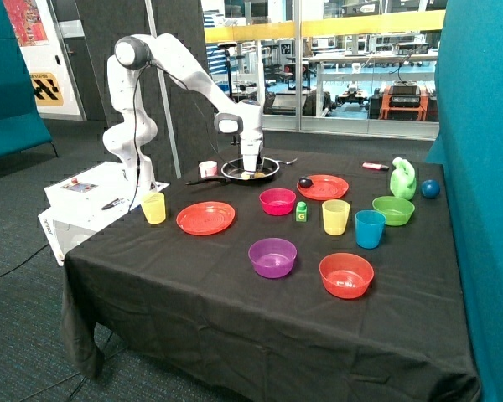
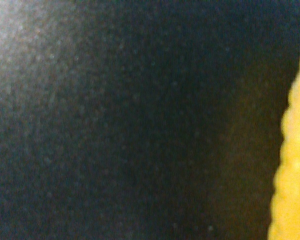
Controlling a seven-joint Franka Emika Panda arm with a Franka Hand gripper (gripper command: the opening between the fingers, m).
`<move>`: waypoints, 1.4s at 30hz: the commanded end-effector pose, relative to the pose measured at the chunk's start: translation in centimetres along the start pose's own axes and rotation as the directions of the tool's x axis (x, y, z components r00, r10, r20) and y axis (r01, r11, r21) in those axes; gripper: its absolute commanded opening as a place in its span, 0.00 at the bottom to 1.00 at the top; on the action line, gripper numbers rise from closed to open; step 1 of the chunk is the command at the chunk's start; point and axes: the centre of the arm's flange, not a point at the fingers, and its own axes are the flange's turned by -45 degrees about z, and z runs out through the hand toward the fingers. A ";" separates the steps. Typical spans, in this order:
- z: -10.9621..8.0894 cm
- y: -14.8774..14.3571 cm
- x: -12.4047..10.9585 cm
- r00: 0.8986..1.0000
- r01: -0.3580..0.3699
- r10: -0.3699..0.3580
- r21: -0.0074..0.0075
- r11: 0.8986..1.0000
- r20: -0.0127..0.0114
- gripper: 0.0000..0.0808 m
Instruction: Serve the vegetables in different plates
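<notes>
- Black-clothed table (image 1: 235, 310) in a lab space, glass wall and workbenches behind, teal panels at both sides.
- White Franka arm (image 1: 184, 79) reaches from its base at the table's far corner down into the black frying pan (image 1: 251, 170) at the back edge.
- Two orange-red plates: the near plate (image 1: 205, 218) between the yellow cup (image 1: 153, 207) and the pink bowl (image 1: 277, 201), bare; the far plate (image 1: 327, 187) just beyond the small green block (image 1: 301, 211).
- Other clutter: purple bowl (image 1: 272, 256), orange-red bowl (image 1: 346, 275), blue cup (image 1: 370, 228), green bowl (image 1: 393, 209), blue ball (image 1: 430, 188). None of it in play.
- Gripper (image 1: 250, 172) sits low inside the pan; cannot tell its opening or whether it has hold of anything.
- Dark purple vegetable (image 1: 305, 182) rests at the far plate's rim, pan side; looks served already.
- Pale yellow vegetable (image 1: 247, 176) lies in the pan right under the gripper; in the wrist view its bumpy yellow edge (image 2: 295, 165) shows close against the dark pan floor, off to one side of the camera axis. Long axis in the pan not readable from outside.
- Judgement: the pick of the yellow piece is the step in hand; it should then go to the bare near plate, which lies toward the table's front from the pan.
</notes>
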 end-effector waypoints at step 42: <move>-5.7 -0.2 -0.3 1.000 -0.014 0.014 0.004 1.000 -0.001 0.00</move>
